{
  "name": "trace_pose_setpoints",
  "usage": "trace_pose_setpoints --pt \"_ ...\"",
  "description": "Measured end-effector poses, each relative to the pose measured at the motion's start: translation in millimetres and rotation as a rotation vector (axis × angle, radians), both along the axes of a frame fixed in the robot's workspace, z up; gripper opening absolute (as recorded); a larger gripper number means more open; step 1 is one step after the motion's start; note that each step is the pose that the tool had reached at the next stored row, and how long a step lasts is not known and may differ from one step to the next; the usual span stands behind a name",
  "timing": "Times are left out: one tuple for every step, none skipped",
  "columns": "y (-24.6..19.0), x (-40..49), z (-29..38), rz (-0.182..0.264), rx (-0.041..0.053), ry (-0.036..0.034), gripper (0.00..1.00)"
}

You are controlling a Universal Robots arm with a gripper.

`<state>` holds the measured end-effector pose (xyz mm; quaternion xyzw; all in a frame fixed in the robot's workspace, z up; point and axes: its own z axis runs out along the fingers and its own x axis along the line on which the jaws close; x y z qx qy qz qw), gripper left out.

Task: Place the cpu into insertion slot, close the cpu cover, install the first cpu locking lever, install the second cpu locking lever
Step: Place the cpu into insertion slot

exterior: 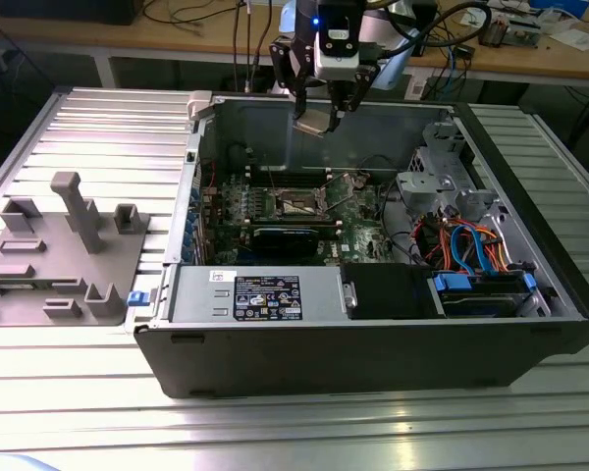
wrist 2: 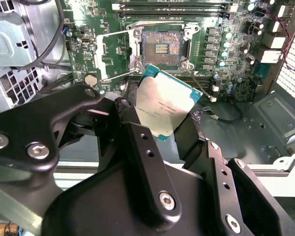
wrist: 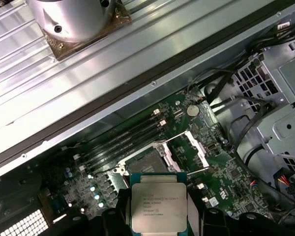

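Note:
My gripper [exterior: 318,110] hangs above the back wall of the open computer case, shut on the cpu [exterior: 314,121]. In both wrist views the cpu [wrist 2: 164,104] [wrist: 159,202] is a square chip with a silvery top and green rim, pinched at two opposite edges by the black fingers [wrist 2: 133,129]. Well below it, the insertion slot [wrist 2: 162,47] [wrist: 148,162] [exterior: 300,203] lies bare on the green board, its dark centre showing. The cpu cover [wrist 2: 116,53] [wrist: 191,146] stands flipped open beside the slot.
Black memory slots [wrist: 123,142] run along one side of the socket. A metal drive cage [exterior: 442,182] with blue and orange cables [exterior: 476,250] sits at the exterior view's right. A power supply [exterior: 265,294] lies along the front. A grey fixture [exterior: 64,245] rests outside the case, left.

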<state>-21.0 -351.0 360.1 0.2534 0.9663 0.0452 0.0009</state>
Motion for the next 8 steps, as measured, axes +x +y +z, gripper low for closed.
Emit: trace_pose_setpoints --pt "0.0 0.0 0.0 0.0 0.0 0.0006 0.54" --pt "0.0 0.0 0.0 0.0 0.0 0.0009 0.54" --pt "0.0 0.0 0.0 0.0 0.0 0.0012 0.54" --pt "0.0 0.0 0.0 0.0 0.0 0.0015 0.54" --pt "0.0 0.0 0.0 0.0 0.0 0.0018 0.54" --pt "0.0 0.0 0.0 0.0 0.0 0.0023 0.54" --pt "0.0 0.0 0.0 0.0 0.0 0.0025 0.54" --pt "0.0 0.0 0.0 0.0 0.0 0.0029 0.54"
